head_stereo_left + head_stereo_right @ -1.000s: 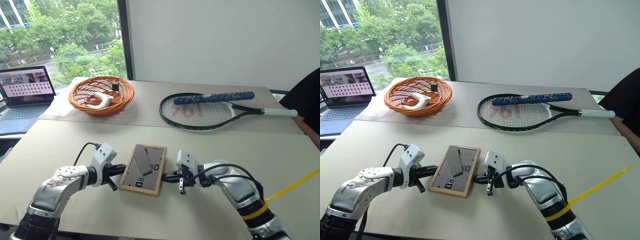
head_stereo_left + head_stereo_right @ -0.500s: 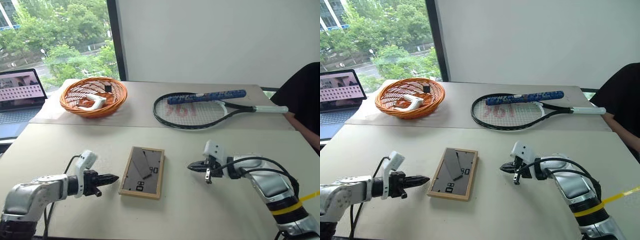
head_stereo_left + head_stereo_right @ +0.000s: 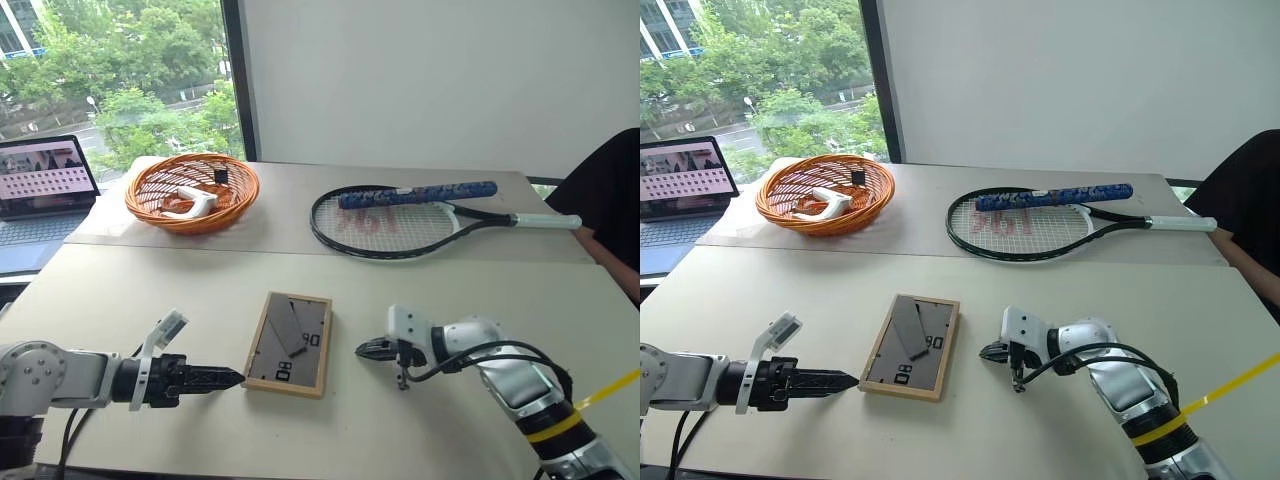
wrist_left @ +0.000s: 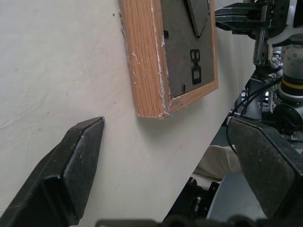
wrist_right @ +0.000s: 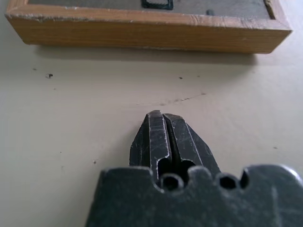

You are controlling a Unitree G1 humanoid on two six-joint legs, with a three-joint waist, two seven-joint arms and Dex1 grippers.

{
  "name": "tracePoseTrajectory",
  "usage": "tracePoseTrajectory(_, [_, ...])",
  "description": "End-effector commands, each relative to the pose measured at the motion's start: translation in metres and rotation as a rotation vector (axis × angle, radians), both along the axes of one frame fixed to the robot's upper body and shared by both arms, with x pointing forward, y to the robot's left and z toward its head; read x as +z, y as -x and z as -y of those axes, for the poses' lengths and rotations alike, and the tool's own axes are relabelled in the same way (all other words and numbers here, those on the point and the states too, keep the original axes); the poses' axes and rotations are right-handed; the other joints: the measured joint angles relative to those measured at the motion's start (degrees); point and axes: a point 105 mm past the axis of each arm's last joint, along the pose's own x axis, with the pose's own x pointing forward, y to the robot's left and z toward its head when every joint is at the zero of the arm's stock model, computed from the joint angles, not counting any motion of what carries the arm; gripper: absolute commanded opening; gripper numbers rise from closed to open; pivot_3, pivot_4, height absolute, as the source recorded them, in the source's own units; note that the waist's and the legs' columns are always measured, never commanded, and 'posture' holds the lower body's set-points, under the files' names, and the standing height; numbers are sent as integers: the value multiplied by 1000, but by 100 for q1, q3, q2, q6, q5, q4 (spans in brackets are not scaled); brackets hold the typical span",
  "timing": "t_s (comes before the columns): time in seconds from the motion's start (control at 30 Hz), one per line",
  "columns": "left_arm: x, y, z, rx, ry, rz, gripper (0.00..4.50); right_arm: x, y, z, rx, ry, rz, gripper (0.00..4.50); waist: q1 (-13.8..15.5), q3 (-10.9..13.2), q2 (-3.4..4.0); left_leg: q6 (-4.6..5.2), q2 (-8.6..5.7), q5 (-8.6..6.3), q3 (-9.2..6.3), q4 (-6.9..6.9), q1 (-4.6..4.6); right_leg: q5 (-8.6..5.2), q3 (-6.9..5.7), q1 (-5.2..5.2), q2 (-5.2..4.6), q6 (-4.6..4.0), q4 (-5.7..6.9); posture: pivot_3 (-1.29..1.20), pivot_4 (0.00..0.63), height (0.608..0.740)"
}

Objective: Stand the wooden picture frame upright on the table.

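Note:
The wooden picture frame (image 3: 290, 343) lies flat on the table (image 3: 150, 290) with its dark grey backing and folded stand facing up. My left gripper (image 3: 232, 378) is low over the table just off the frame's near left corner. In the left wrist view its fingers (image 4: 78, 156) stand wide open with nothing between them, and the frame's corner (image 4: 151, 71) is ahead. My right gripper (image 3: 362, 349) is shut and empty, pointing at the frame's right edge across a short gap. The right wrist view shows its closed tips (image 5: 158, 118) facing the frame's wooden side (image 5: 142, 30).
An orange wicker basket (image 3: 192, 190) holding a white object sits at the back left. A laptop (image 3: 45, 190) is beside it, and a tennis racket (image 3: 400, 220) lies at the back centre. A person's dark sleeve (image 3: 612, 200) is at the right edge.
Both grippers were against the frame's sides and have drawn away from it. The left one pulled back, rolled and opened. The frame still lies flat.

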Motion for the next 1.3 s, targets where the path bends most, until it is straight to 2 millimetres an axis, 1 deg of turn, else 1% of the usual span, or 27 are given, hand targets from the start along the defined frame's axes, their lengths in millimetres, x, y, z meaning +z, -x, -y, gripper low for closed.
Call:
tracePoseTrajectory(0.03, [-25,0,15,-14,-16,-93,4481,-5,-4,-10,26,-9,43,0,24,-7,8,0,0,0,0,1,3,0,0,0,0,1,-1,0,150,692])
tracePoseTrajectory(0.1, [-26,-6,24,-12,9,-85,4481,-10,-4,-14,36,-18,43,0,51,-11,13,0,-7,0,0,0,33,-3,0,14,-5,5,-5,0,150,692])
tracePoseTrajectory(0.17, [-25,-11,33,-18,46,-77,4481,-13,-3,-19,42,-31,43,0,57,-13,14,-1,-10,-1,0,-2,81,-11,-1,62,-8,16,-13,0,150,692])
tracePoseTrajectory(0.33, [-19,-16,58,-52,124,-57,4481,-18,-4,-28,54,-46,44,0,48,-26,13,-1,-10,-1,-2,1,92,-7,1,83,-8,24,-20,0,150,692])
tracePoseTrajectory(0.4, [-16,-15,63,-68,144,-47,4481,-19,-5,-29,54,-42,49,0,31,-29,12,-1,-10,-1,-3,0,92,-6,1,84,-7,24,-20,0,150,692])
tracePoseTrajectory(0.53, [-12,-19,64,-41,180,-42,4481,-20,-7,-28,48,-41,49,0,-5,-30,10,0,-10,0,-4,-3,92,-5,1,94,-7,23,-19,0,150,692])
tracePoseTrajectory(0.57, [-10,-19,66,-39,200,-42,4220,-20,-7,-28,46,-41,50,0,-6,-30,10,-1,-10,0,-4,-4,92,-5,2,95,-7,22,-19,0,150,692])
tracePoseTrajectory(0.63, [-9,-17,68,-51,202,-37,3838,-21,-7,-29,43,-43,49,0,-8,-30,8,-1,-10,0,-4,-4,91,-5,2,95,-7,23,-19,0,150,692])
tracePoseTrajectory(0.67, [-9,-16,69,-55,198,-36,3434,-20,-7,-30,41,-47,47,0,-10,-30,6,-1,-9,0,-4,-4,90,-5,2,95,-6,23,-19,0,150,692])
tracePoseTrajectory(0.7, [-9,-16,70,-55,198,-35,3238,-20,-7,-30,39,-49,46,0,-27,-30,6,-1,-9,0,-4,-4,88,-5,2,95,-6,23,-19,0,150,692])
tracePoseTrajectory(0.8, [-7,-17,68,-45,205,-28,2158,-21,-6,-30,35,-48,47,0,-56,-30,6,-1,-9,0,-4,-9,84,-4,5,92,-4,21,-18,0,150,692])
tracePoseTrajectory(0.83, [-5,-18,67,-40,209,-24,1921,-20,-6,-30,33,-49,48,0,-56,-30,6,-1,-9,0,-5,-10,84,-4,5,91,-4,21,-17,0,150,692])
tracePoseTrajectory(0.87, [-3,-19,66,-35,215,-20,1523,-18,-7,-29,28,-51,49,0,-55,-30,5,-1,-9,0,-5,-10,84,-4,5,92,-4,21,-18,0,150,692])
tracePoseTrajectory(0.93, [5,-24,63,-16,244,1,1162,-8,-10,-23,-1,-77,59,0,-57,-29,4,-1,-9,0,-4,-10,84,-4,5,91,-5,22,-18,0,150,692])
tracePoseTrajectory(1.0, [11,-27,60,-3,265,15,1164,1,-12,-17,-22,-89,69,0,-51,-28,4,-2,-9,0,-4,-11,82,-5,6,86,-4,22,-18,0,150,692])
tracePoseTrajectory(1.07, [28,-32,54,7,322,54,1164,22,-18,2,-84,-127,84,0,-31,-21,1,-2,-10,0,-4,-11,77,-5,7,83,-5,22,-18,0,150,692])
tracePoseTrajectory(1.13, [40,-32,46,-8,315,82,1164,44,-21,21,-154,-188,60,0,18,2,-6,-2,-11,1,-5,-8,56,-4,5,72,-6,21,-20,0,150,692])
tracePoseTrajectory(1.2, [48,-32,41,-21,309,91,1164,65,-16,28,-174,-290,-33,0,25,5,-10,-2,-14,1,-5,-6,37,0,5,56,-8,16,-21,0,150,692])
tracePoseTrajectory(1.27, [51,-32,38,-35,288,100,1164,84,-9,27,-154,-365,-97,593,18,6,-10,-3,-13,0,-5,-13,36,9,5,56,-8,-2,-26,0,150,692])
tracePoseTrajectory(1.3, [51,-32,38,-42,273,103,1164,94,-6,23,-137,-395,-115,720,4,6,-10,-3,-13,-1,-5,-17,37,9,4,55,-8,-9,-28,0,150,692])
